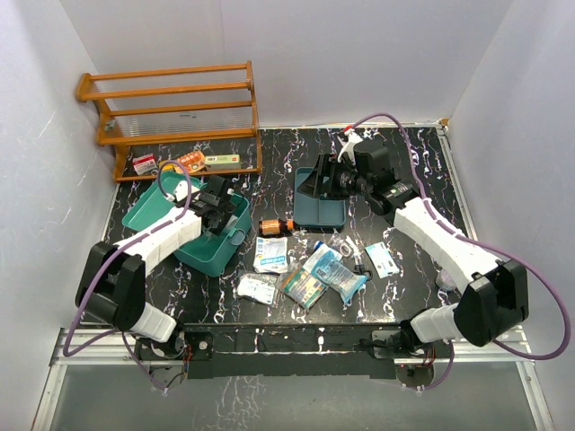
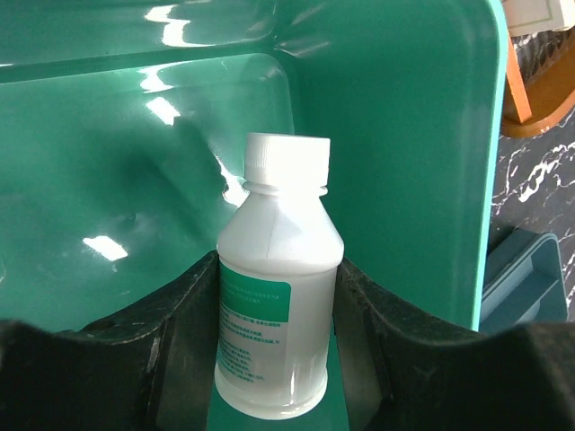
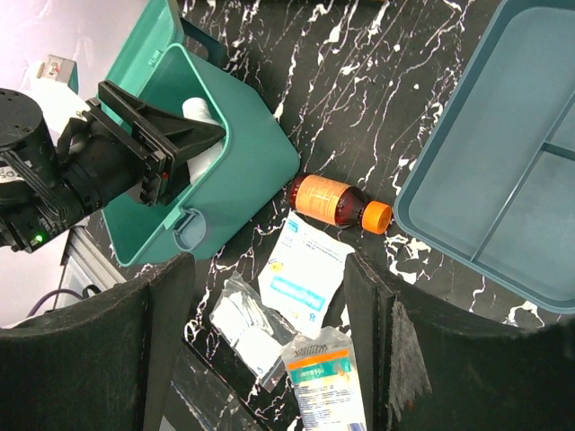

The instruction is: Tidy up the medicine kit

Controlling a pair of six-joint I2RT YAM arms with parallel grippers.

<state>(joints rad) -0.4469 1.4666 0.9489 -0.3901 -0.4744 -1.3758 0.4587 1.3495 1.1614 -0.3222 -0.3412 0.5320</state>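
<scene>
The medicine kit (image 1: 223, 248) sits open on the left side of the counter (image 1: 404, 153), its lid tipped back toward the wooden rack (image 1: 171, 112). The left jaws reach down into it, clenched on the sides of a white bottle (image 2: 278, 296) with a green label. Just beside the kit lie an amber bottle (image 3: 337, 202) and some sachets (image 3: 301, 274). The right jaws hang spread and holding nothing above these, near the darker divided tray (image 3: 503, 180).

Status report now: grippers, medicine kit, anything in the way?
Left gripper shut on white bottle, inside open medicine kit. Right gripper open, empty, above loose packets. Kit opening unobstructed.
</scene>
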